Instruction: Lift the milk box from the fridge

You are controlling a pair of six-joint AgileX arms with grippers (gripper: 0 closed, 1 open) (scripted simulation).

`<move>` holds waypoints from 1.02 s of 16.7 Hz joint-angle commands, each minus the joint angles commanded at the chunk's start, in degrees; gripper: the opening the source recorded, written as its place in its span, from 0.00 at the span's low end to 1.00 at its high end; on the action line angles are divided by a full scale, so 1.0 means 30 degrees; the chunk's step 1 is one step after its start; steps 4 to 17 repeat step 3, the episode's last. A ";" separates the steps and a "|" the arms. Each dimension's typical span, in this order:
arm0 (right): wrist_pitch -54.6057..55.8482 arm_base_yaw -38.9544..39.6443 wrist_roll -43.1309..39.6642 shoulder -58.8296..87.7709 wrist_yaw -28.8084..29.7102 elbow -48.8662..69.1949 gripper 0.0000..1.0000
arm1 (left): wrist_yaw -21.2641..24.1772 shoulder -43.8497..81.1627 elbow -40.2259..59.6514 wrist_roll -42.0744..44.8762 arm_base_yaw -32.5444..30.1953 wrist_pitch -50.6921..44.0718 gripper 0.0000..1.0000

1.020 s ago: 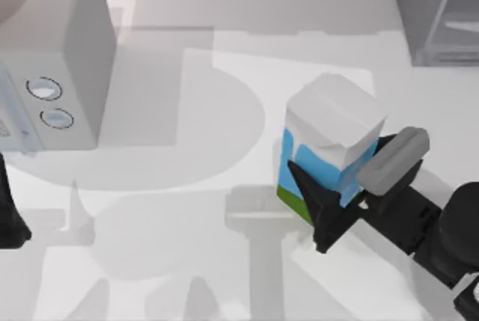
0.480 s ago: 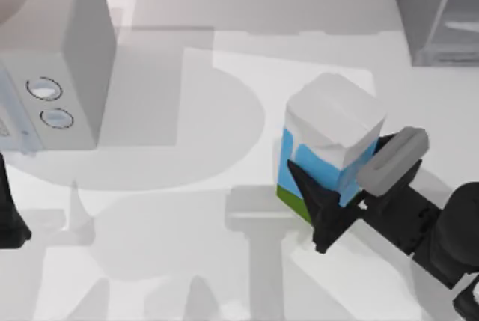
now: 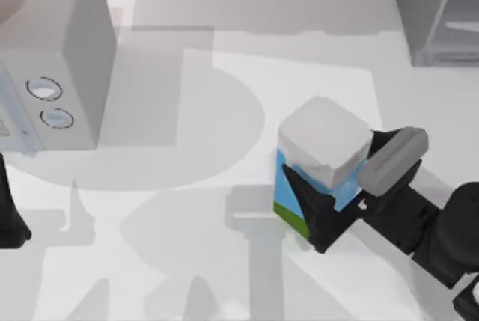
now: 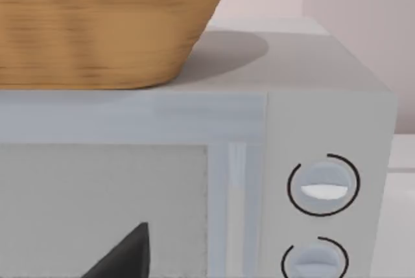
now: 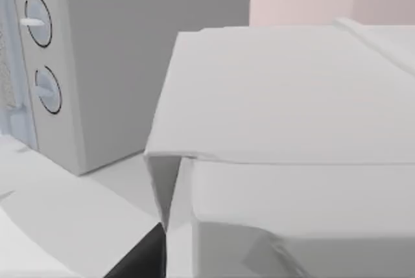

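Observation:
The milk box (image 3: 322,143), with a white top, blue sides and a green strip at the bottom, stands right of the table's centre. My right gripper (image 3: 333,160) is open around it, one black finger (image 3: 308,205) along its near blue side and the other against its far side. The box's white top (image 5: 285,90) looms close in the right wrist view, with a dark fingertip (image 5: 139,258) beside it. The dark grey fridge (image 3: 438,14) stands at the far right corner, apart from the box. My left arm (image 3: 9,220) is parked at the left edge.
A light grey box with two round dials (image 3: 75,59) stands at the far left, and a wicker basket (image 4: 97,25) sits on top of it. White tabletop (image 3: 187,186) lies between that box and the milk box.
The milk box's top has shifted a little to the left and toward the front edge and looks smaller. The right gripper has barely moved. The left arm is still.

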 joint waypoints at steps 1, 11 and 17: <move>0.0000 0.0000 0.0000 0.0000 0.0000 0.0000 1.00 | 0.0000 0.0000 0.0000 0.0000 0.0000 0.0000 1.00; 0.0000 0.0000 0.0000 0.0000 0.0000 0.0000 1.00 | 0.0000 0.0000 0.0000 0.0000 0.0000 0.0000 1.00; 0.0000 0.0000 0.0000 0.0000 0.0000 0.0000 1.00 | 0.0000 0.0000 0.0000 0.0000 0.0000 0.0000 1.00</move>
